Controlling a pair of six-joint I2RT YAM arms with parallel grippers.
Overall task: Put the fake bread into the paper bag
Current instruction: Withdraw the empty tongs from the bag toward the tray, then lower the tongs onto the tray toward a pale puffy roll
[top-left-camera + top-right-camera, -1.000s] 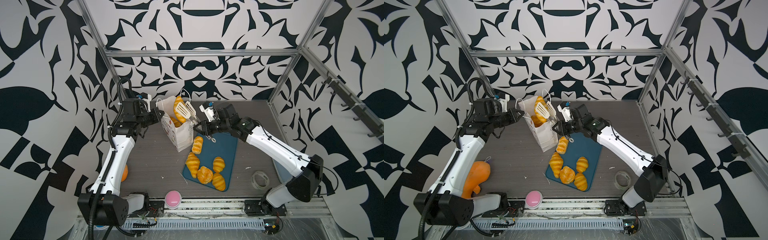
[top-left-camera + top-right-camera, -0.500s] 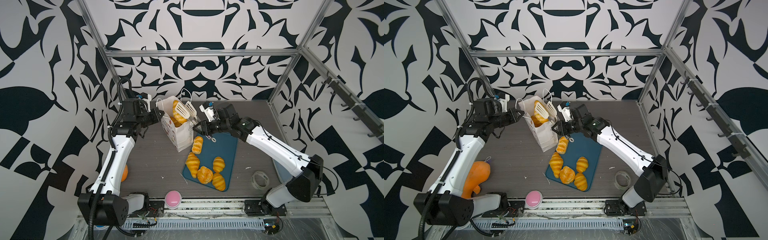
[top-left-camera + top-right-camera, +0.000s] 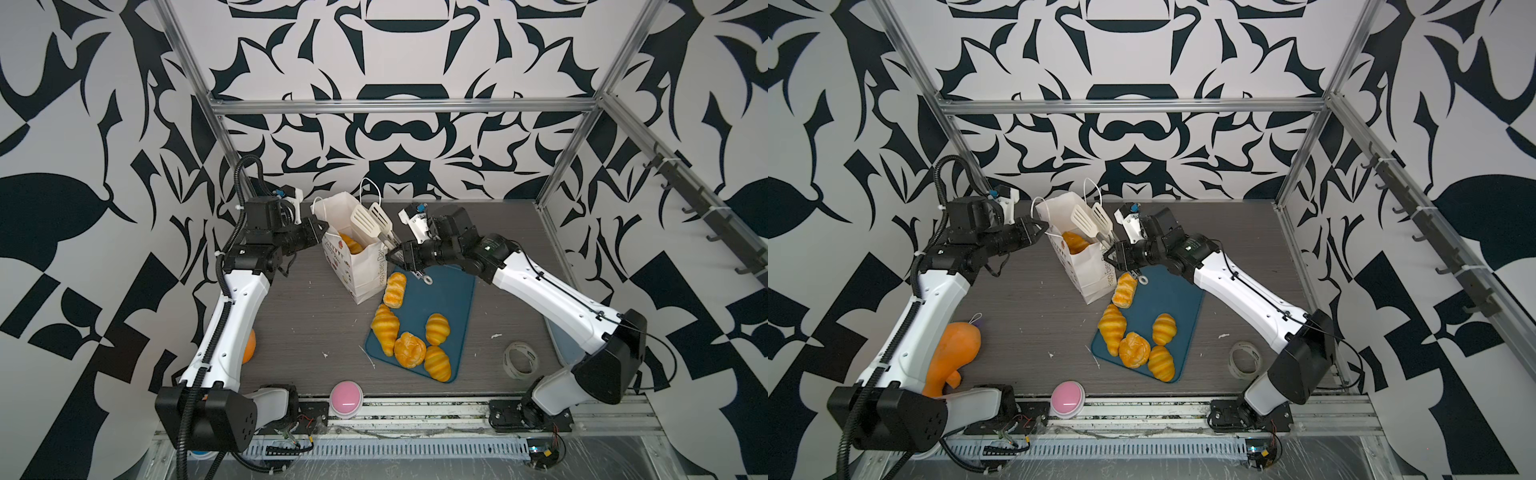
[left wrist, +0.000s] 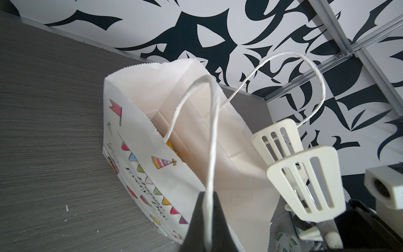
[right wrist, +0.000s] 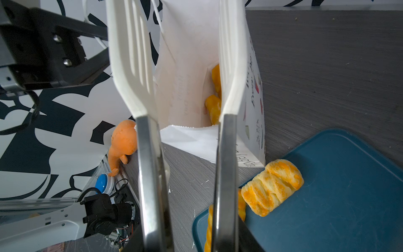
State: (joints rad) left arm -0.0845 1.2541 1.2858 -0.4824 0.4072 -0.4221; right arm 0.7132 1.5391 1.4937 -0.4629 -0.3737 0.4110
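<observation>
Near edge of the grey wood-grain table (image 3: 291,332): round pink push button (image 3: 346,399) at the middle. Clear tape roll (image 3: 520,360) toward the near right corner. Orange plush toy (image 3: 955,353) at the near left corner, partly behind the left arm.

Dark blue flat plastic tray (image 3: 453,299) runs from the near edge toward the table centre. Fake bread on it is glossy golden-orange with pale stripes. Bunched at the near end: long croissant (image 3: 386,330), small croissant (image 3: 437,328), round bun (image 3: 409,350), and end croissant (image 3: 437,363) closest to the edge. Braided loaf (image 3: 395,289) lies at the tray's far left corner, just beside the bag's base.

Tall white paper gift bag with party drawings (image 3: 361,266) stands past the tray, mid-table toward the far edge, mouth open. Bagged orange bread (image 3: 351,244) sits low inside, seen in both top views.

Left fingers (image 4: 196,222), black, are closed tight on the bag's white cord handle (image 4: 210,131), with the cord pinched between them. Second cord handle (image 4: 305,76) loops free on the far side.

Right fingers (image 3: 399,255) are clamped on the metal arms of tongs with cream slotted spatula heads (image 3: 372,224). The heads are apart with nothing between them, above the bag mouth on its far right side.
</observation>
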